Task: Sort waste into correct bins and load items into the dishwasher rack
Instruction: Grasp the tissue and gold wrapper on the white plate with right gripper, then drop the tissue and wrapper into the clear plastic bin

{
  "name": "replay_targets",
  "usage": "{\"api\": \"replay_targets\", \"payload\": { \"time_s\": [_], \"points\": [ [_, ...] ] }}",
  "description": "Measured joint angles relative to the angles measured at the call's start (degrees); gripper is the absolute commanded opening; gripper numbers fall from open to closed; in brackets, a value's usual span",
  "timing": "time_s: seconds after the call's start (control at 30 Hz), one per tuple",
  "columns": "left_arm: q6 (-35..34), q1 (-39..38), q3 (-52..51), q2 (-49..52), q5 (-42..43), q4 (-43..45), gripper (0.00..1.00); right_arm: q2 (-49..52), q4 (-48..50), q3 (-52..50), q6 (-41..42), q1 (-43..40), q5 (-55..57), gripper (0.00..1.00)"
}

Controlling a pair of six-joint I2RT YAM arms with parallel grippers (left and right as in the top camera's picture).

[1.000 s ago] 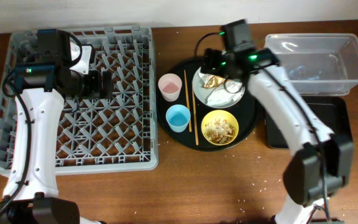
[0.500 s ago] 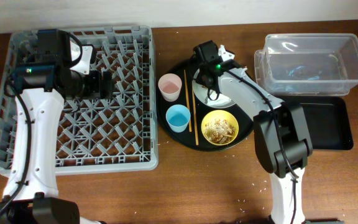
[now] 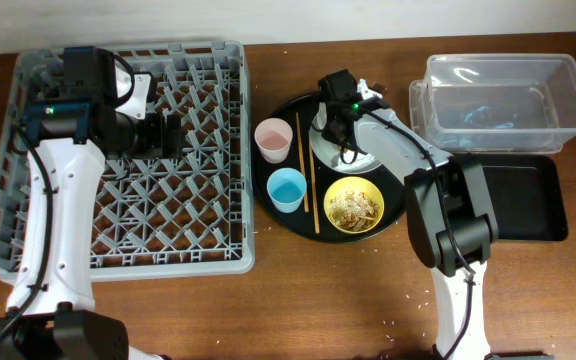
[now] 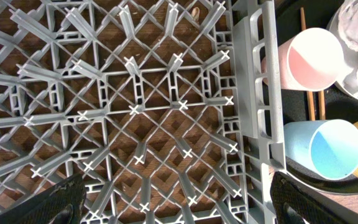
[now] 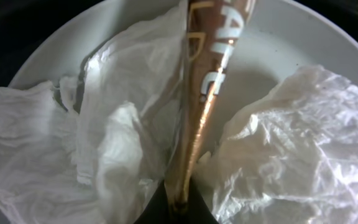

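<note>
Right gripper (image 5: pixel 178 210): clenched on the narrow end of the wrapper (image 5: pixel 201 93). The wrapper is shiny brown-gold with white lettering. In the right wrist view it runs up from the jaws across the plate (image 5: pixel 319 50).

Tissue (image 5: pixel 291 155) lies crumpled on the plate on both sides of the wrapper and touches it. I can't tell whether the wrapper is lifted clear of the plate or resting on it.

Overhead, the right arm reaches over the far side of the round tray (image 3: pixel 293 222), with the gripper above the plate.

Left gripper (image 4: pixel 179 205): released, fingers (image 4: pixel 58 202) wide apart and nothing between them. It hangs over the rack (image 3: pixel 118 200), near the rack's right wall. No dishes show in the rack.

On the round tray:
- The pink cup (image 3: pixel 272 140) and blue cup (image 3: pixel 287 189) are upright on the left side, near each other.
- The chopsticks (image 3: pixel 302 165) lie roughly parallel, between the cups and the plate and bowl.
- The bowl (image 3: pixel 332 190) is at the near side, just beside the plate, with noodle scraps (image 3: pixel 354 207) in it.

The tub (image 3: pixel 558 75) is at the far right and looks bluish inside; I can't tell whether anything is in it. The black tray (image 3: pixel 528 200) sits just beside it on the near side.

A few crumbs are on the table (image 3: pixel 348 300).
</note>
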Motion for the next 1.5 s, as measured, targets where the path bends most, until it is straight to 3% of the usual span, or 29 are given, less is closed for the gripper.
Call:
{"api": "replay_targets", "payload": {
  "time_s": [0.13,0.37,0.53,0.73,0.77,0.8,0.83,1.0,1.03,1.1,1.23,1.33,1.43,1.5],
  "points": [
    [0.00,0.00,0.00,0.09,0.00,0.00,0.94,-3.13,-4.83,0.02,-8.15,0.00,-2.23,0.04],
    [0.00,0.00,0.00,0.09,0.00,0.02,0.94,-24.35,-11.10,0.42,-15.41,-1.46,-3.76,0.04],
    [0.00,0.00,0.00,0.09,0.00,-0.07,0.94,-28.83,-9.70,0.42,-15.65,-12.94,-4.00,0.04],
    [0.00,0.00,0.00,0.09,0.04,-0.28,0.94,-24.59,2.47,0.74,-14.62,-28.44,-3.93,0.04],
    [0.00,0.00,0.00,0.09,0.02,-0.24,0.94,-23.23,2.69,0.74,-13.84,-29.51,-3.96,0.11],
    [0.00,0.00,0.00,0.09,0.04,-0.33,0.94,-20.48,2.82,0.74,-13.55,-30.99,-3.96,0.50],
    [0.00,0.00,0.00,0.09,0.04,-0.33,0.94,-18.45,3.04,0.74,-13.18,-31.76,-3.96,0.66],
    [0.00,0.00,0.00,0.09,0.22,-1.03,0.93,-16.55,5.01,1.29,-13.38,-32.57,-7.89,0.88],
    [0.00,0.00,0.00,0.09,0.22,-1.40,0.93,-17.42,4.52,1.60,-14.01,-32.57,-9.68,0.89],
    [0.00,0.00,0.02,0.09,0.24,-1.77,0.92,-23.71,-0.09,1.99,-16.63,-32.54,-16.39,0.82],
    [0.00,0.00,4.26,0.02,0.22,-5.42,0.91,-37.29,-15.93,3.15,-24.52,-32.54,-31.28,0.82],
    [0.00,0.00,9.86,-2.45,0.61,-9.68,0.91,-42.64,-28.17,3.82,-26.77,-31.08,-35.50,0.81],
    [0.00,0.00,10.86,-7.43,1.53,-11.52,0.91,-42.93,-35.19,3.39,-27.58,-25.90,-36.79,0.74],
    [0.00,-0.07,11.32,-9.84,1.92,-11.82,0.92,-41.83,-33.46,0.46,-26.43,-17.29,-35.30,0.73]
  ]
}}
